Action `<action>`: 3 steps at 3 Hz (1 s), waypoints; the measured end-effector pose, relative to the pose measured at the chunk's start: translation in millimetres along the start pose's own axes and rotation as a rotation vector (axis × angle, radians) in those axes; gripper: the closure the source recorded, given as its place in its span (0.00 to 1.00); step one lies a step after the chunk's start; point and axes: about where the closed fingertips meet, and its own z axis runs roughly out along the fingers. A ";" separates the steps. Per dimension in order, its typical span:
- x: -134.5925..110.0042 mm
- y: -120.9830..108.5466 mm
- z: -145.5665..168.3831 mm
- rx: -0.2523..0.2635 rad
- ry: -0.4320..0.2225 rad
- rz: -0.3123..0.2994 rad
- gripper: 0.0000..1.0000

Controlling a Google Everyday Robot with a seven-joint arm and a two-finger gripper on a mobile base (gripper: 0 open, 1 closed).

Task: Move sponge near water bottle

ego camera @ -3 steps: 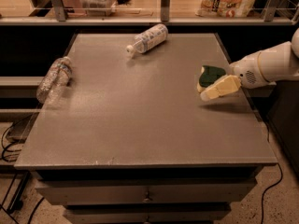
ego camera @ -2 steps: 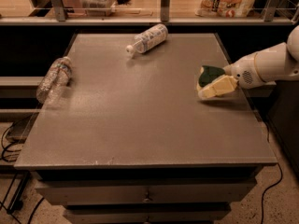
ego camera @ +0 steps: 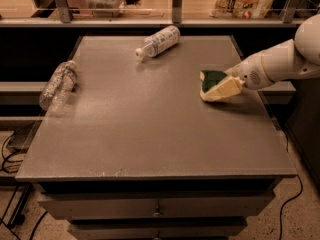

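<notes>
Grey counter [ego camera: 150, 134] w/ drawers [ego camera: 157, 209] below, cables on floor lower left; sponge [ego camera: 216, 85], yellow foam w/ green top, tilted centre-right, gripper [ego camera: 235, 82] fingers clamped on it, water bottle [ego camera: 59, 84] well apart at left.

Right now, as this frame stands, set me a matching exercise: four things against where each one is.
1 sponge
2 water bottle
3 white-labelled bottle
4 gripper

a lying at the table's left edge
b lying near the far edge
c reaching in from the right, shut on the sponge
d held tilted at the right side

Pairs: 1-d, 2-a, 3-b, 4-c.
</notes>
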 end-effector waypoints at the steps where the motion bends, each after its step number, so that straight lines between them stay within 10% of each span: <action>1: -40.8 13.8 -4.5 -0.027 -0.012 -0.095 0.87; 2: -82.8 31.8 -41.1 -0.025 0.013 -0.235 1.00; 3: -84.1 36.7 -42.8 -0.039 0.020 -0.243 1.00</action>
